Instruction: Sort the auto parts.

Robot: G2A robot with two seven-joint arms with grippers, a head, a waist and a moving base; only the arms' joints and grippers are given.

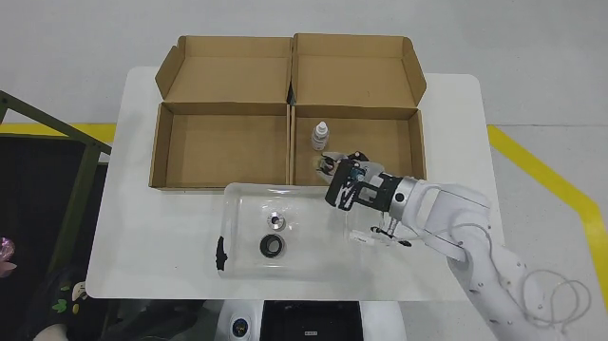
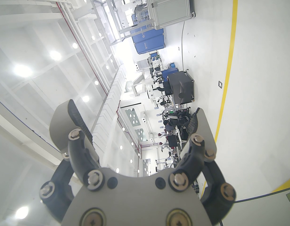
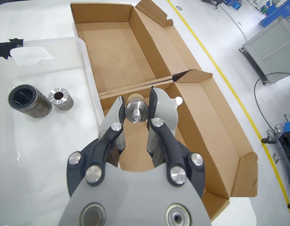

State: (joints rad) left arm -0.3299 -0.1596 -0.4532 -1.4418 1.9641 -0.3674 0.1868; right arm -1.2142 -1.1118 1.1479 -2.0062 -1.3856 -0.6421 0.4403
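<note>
White tabletop (image 1: 446,104) carrying two open cardboard boxes side by side, with a clear bin (image 1: 313,251) in front of them. The right gripper (image 3: 137,109) is closed on a short steel part (image 3: 135,115), one finger on each side of its round body. It hangs over the right box (image 1: 385,142), just inside the wall nearest the bin. The part's stud end faces the wrist camera, so its long axis appears to run roughly along that line of sight, across the direction in which the fingers close. The box floor lies directly below the part; judged from this, the coming move is a short descent and release.

A white bottle-shaped part (image 1: 320,135) stands upright in the same box, near the gripper and apart from it. The left box (image 1: 223,151) holds nothing. A black bearing sleeve (image 3: 29,104) and a small steel bushing (image 3: 60,99) stand close together in the bin.

The left gripper (image 2: 134,114) is spread wide, holds nothing and points out into the hall, so the right arm is the nearer one.

No label or writing can be made out on the parts or boxes.
</note>
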